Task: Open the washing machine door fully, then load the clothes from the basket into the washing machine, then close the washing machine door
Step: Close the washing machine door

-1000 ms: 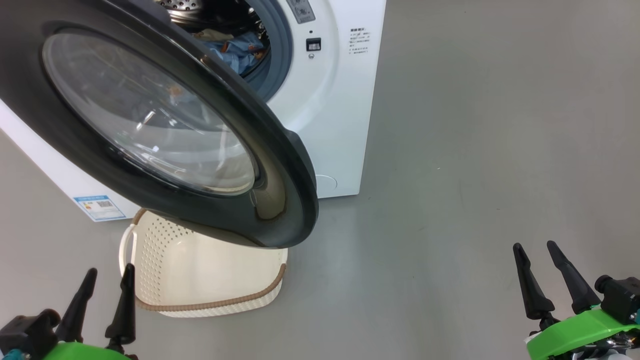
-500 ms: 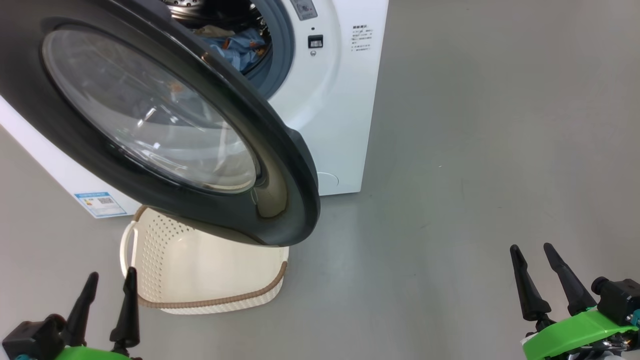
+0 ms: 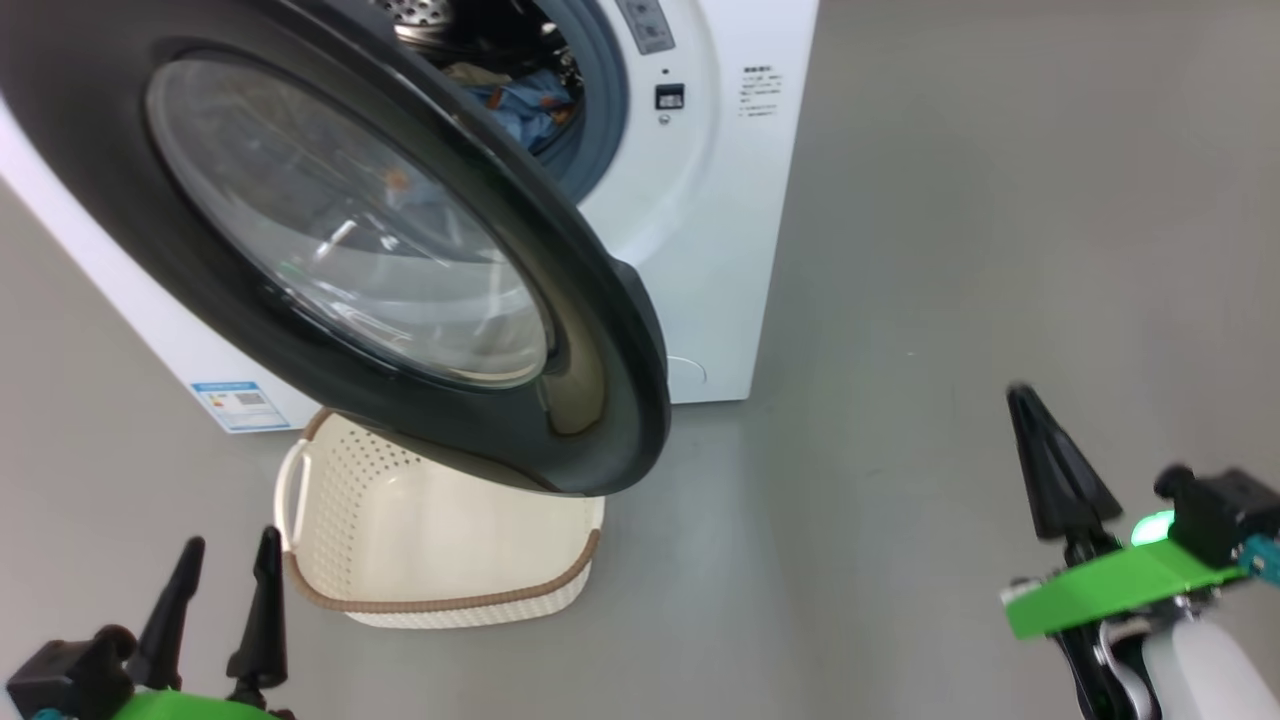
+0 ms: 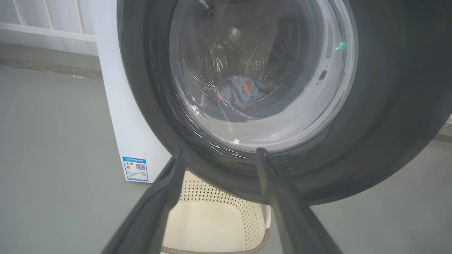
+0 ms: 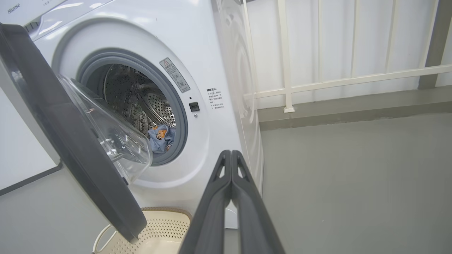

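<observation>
Black-rimmed washing machine door [image 3: 350, 250] ajar — right gripper [image 3: 1030, 420] well apart, pinched.

The washing machine [image 3: 735, 250] was white, its gasket [image 3: 605, 110] blue-grey, its sticker [image 3: 240, 405] blue. The door [image 3: 350, 240] had a glossy black rim. The clothes [image 3: 525, 105] were blue with orange prints. The basket [image 3: 345, 480] was cream, dotted with holes, rimmed in woven brown. The floor [image 3: 950, 250] was grey.

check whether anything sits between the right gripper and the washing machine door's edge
Nothing visible does. The right gripper, shut, hangs to the right of the free edge of the washing machine door, with bare floor between them. The basket sits below the door, off that line.
</observation>
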{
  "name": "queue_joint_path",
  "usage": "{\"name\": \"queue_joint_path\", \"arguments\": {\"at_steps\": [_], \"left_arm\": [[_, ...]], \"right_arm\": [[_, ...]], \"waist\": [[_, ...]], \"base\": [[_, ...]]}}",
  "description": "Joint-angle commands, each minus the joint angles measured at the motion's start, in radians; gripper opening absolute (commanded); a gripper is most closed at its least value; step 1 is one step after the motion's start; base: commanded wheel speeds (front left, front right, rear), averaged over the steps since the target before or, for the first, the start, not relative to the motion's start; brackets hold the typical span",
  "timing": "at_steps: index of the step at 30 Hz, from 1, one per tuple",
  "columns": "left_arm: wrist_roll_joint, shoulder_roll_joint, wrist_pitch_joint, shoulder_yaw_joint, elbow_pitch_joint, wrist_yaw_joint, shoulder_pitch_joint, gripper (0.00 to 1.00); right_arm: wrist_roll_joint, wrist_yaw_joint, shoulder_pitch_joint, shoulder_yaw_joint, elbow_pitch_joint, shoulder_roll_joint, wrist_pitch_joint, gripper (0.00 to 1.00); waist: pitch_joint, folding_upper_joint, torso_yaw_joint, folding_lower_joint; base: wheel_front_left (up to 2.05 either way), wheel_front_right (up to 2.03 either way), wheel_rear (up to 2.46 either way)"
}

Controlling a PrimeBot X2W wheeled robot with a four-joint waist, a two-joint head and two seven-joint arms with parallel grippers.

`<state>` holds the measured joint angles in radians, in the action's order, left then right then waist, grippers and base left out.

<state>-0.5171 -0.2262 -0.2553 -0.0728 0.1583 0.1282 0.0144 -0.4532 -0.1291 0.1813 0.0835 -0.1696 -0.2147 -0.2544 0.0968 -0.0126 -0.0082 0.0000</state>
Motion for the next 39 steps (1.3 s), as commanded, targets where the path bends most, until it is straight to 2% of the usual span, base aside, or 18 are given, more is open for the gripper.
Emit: {"name": "queue_joint_path", "arguments": {"at_steps": [1, 13, 18, 23, 31, 39], "left_arm": [[0.005, -0.015, -0.006, 0.046, -0.036, 0.003, 0.009, 1.00], [0.043, 0.034, -0.006, 0.073, -0.150, 0.003, -0.024, 1.00], [0.058, 0.043, -0.006, 0.058, -0.176, 0.003, -0.037, 1.00], [0.066, 0.054, -0.006, 0.047, -0.172, 0.003, -0.030, 1.00], [0.062, 0.076, -0.006, 0.038, -0.151, 0.003, -0.003, 1.00], [0.059, 0.089, -0.006, 0.025, -0.142, 0.003, 0.027, 1.00]], "right_arm": [[-0.017, -0.002, 0.043, 0.029, 0.040, -0.006, -0.007, 0.00], [-0.033, -0.002, 0.177, 0.160, 0.255, 0.041, -0.007, 0.00], [-0.039, -0.002, 0.187, 0.244, 0.292, 0.068, -0.007, 0.00], [-0.056, -0.002, 0.185, 0.353, 0.228, 0.077, -0.007, 0.00], [-0.087, -0.002, 0.205, 0.490, 0.048, 0.081, -0.007, 0.00], [-0.101, -0.002, 0.260, 0.545, -0.101, 0.098, -0.007, 0.00]], "waist": [[-0.009, 0.0000, 0.013, 0.0000], [-0.037, 0.0000, 0.082, 0.0000], [-0.031, 0.0000, 0.108, 0.0000], [-0.011, 0.0000, 0.130, 0.0000], [0.028, 0.0000, 0.157, 0.0000], [0.065, 0.0000, 0.173, 0.0000]], "base": [[0.00, 0.00, 0.00], [0.00, 0.00, 0.00], [0.00, 0.00, 0.00], [0.00, 0.00, 0.00], [0.00, 0.00, 0.00], [0.00, 0.00, 0.00]]}}
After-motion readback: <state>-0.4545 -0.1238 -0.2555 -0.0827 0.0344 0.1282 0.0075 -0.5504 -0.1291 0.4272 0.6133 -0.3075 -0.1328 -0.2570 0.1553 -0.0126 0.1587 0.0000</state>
